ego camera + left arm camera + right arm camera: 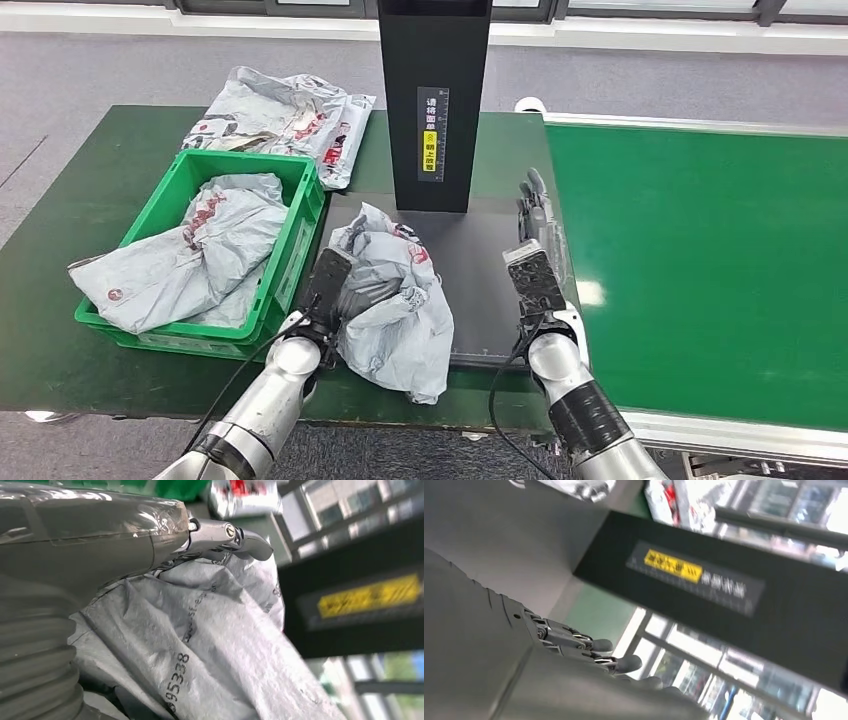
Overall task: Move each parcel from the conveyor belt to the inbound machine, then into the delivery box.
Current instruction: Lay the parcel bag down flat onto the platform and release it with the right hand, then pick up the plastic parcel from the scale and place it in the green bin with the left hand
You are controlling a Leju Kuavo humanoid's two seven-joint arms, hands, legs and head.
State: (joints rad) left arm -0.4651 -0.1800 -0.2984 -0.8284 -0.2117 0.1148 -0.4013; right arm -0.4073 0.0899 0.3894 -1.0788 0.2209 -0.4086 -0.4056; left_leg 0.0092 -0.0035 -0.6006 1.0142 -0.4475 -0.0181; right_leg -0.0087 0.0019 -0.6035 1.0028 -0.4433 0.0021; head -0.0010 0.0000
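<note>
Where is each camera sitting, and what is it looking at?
Head view: high on the robot, looking down at the green crate, the grey parcel and the black machine; both arms show.
Left wrist view: behind the left hand, facing the parcel it touches.
Right wrist view: behind the right hand, facing the machine's yellow label.
Shared: all three show the black machine.
</note>
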